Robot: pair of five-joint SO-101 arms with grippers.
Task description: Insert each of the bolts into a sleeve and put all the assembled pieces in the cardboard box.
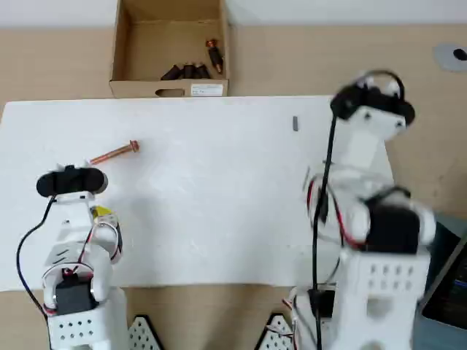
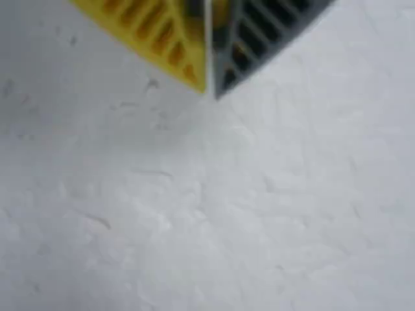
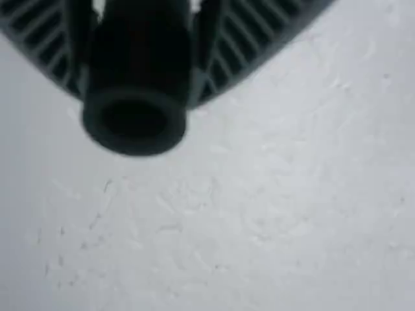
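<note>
One bolt lay at ten o'clock on the tabletop; the left tool was closed empty, the right tool clamped a sleeve. Assembled pieces sat in the cardboard box at eleven o'clock.

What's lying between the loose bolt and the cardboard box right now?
Nothing. In the high view, only bare white mat runs from the bolt to the front wall of the cardboard box.

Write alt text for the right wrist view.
A black sleeve, its open end facing the camera, is gripped in the right pincer between dark ribbed fingers. Below it lies a white table surface.
</note>
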